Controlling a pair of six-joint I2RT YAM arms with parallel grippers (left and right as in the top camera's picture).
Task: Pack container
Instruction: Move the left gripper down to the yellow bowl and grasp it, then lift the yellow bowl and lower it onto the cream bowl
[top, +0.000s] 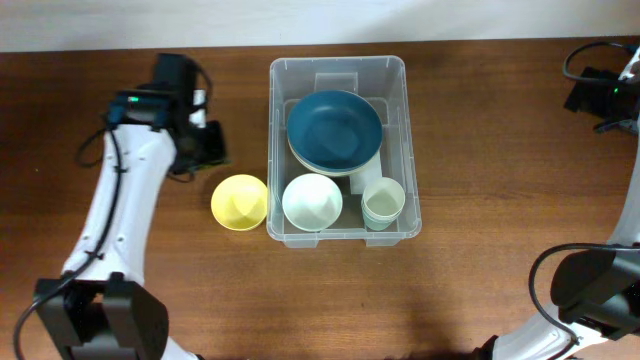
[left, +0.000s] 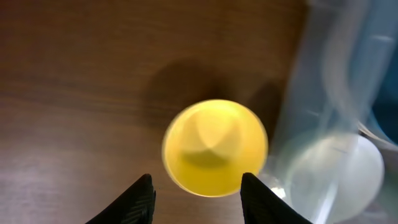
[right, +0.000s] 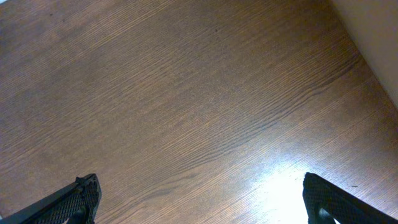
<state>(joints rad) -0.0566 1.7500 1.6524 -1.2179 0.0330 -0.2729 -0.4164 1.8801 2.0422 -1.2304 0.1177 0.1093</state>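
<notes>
The clear plastic container (top: 275, 150) stands mid-table. It holds a dark blue bowl (top: 334, 130) on pale plates, a white bowl (top: 312, 201) and stacked pale green cups (top: 382, 202). A yellow bowl (top: 239, 201) sits on the table against the container's left wall. My left gripper (top: 210, 148) hovers just beyond that bowl, to its far left. In the left wrist view the left gripper (left: 196, 180) is open, with the yellow bowl (left: 214, 146) past its fingertips and nothing held. My right gripper (right: 199, 193) is open wide over bare wood.
The right arm (top: 600, 92) rests at the table's far right corner, away from the container. A pale wall (right: 373, 37) borders the table at that side. Dark wood table (top: 480, 280) surrounds the container.
</notes>
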